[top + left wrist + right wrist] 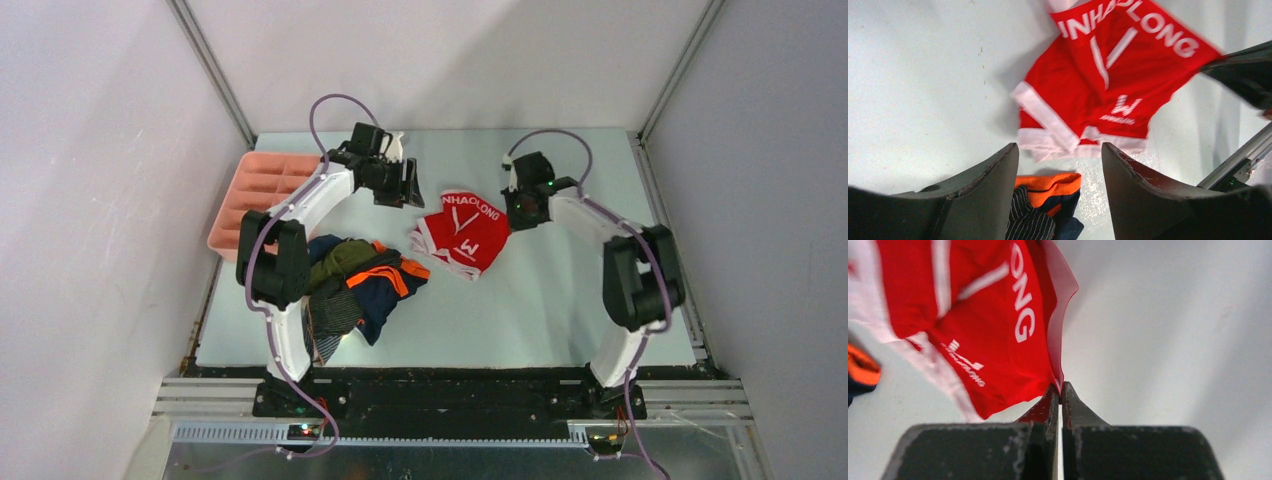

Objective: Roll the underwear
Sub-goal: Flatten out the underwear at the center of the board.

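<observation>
While I watched from the remote console, the table (pixel 580 300) carried three things. The pink tray (pixel 262 190) sat at its ten o'clock corner. A heap of briefs (pixel 360 285) in navy, orange, olive and dark stripe lay at eight o'clock. The red briefs (pixel 462 232) lay near the centre, well apart from the tray and just beside the heap. They were mostly spread and not yet rolled, white lettering (pixel 1128 20) toward twelve o'clock.

The left gripper (pixel 1060 150) hovered off the garment's ten o'clock side, jaws wide apart with nothing between them. The right gripper (pixel 1061 392) stood at the three o'clock edge, jaws closed to a hairline on a thin fold of red cloth, and that corner appeared lifted off the table.

I judged the risks from there. The pinch took only the very edge of the fabric, so a firm pull could have slipped it free. With one corner held, a roll begun from three o'clock could have dragged the whole garment toward nine o'clock and skewed it instead of turning it over itself. Such a drag could also have pushed the white hem (pixel 1045 120) into the heap, whose orange band (pixel 1048 182) lay just beside it. The left fingers (pixel 983 200), descending open, could have bunched the cloth.
</observation>
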You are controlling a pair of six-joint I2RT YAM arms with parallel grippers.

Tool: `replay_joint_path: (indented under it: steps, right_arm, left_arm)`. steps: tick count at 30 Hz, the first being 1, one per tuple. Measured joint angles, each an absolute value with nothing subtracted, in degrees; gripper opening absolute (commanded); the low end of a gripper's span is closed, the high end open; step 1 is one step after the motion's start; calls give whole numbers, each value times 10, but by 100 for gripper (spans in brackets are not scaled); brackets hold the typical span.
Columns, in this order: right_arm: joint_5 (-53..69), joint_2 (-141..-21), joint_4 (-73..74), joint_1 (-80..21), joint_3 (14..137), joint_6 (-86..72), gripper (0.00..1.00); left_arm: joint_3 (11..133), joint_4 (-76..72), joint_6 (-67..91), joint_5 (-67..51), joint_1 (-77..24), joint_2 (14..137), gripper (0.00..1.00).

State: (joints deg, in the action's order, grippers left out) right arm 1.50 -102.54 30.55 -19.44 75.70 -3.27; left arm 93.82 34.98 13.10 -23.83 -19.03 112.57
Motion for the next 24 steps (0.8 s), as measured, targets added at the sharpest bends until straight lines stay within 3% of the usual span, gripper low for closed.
replay_joint_path:
  steps: [6,15,19,24]
  right_arm:
    - [40,-927,318,-138,760,102,0]
    - [73,-1014,374,-98,770,175,0]
    - [118,-1018,438,-132,839,206,0]
    - [200,-988,473,-252,969,259,0]
  left_arm:
    - [935,310,124,-286,-190,1129,67]
    - [1000,170,182,-382,-203,1264,67]
    - [1008,159,202,-378,-217,1292,67]
    - [955,134,234,-377,-205,1246,67]
